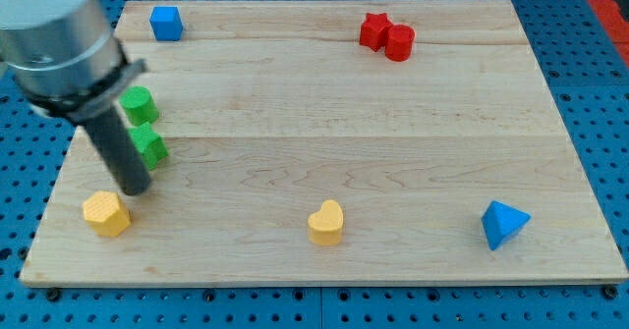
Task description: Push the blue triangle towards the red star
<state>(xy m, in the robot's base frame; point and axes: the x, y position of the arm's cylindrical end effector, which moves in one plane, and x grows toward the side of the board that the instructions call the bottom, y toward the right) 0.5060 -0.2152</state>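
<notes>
Board centre open btwn blue triangle (503,223) & red star (373,29), red cylinder (399,43) touching star

I am finding no legible text, label, brand, number or sign anywhere in view. I am noting none on the wooden board (324,103), none on any coloured block, and none on the blue pegboard (590,64) surrounding its edges.

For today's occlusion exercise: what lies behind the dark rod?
Behind the dark rod sits a green star-like block, its left part covered. My tip rests just behind the yellow block.
</notes>
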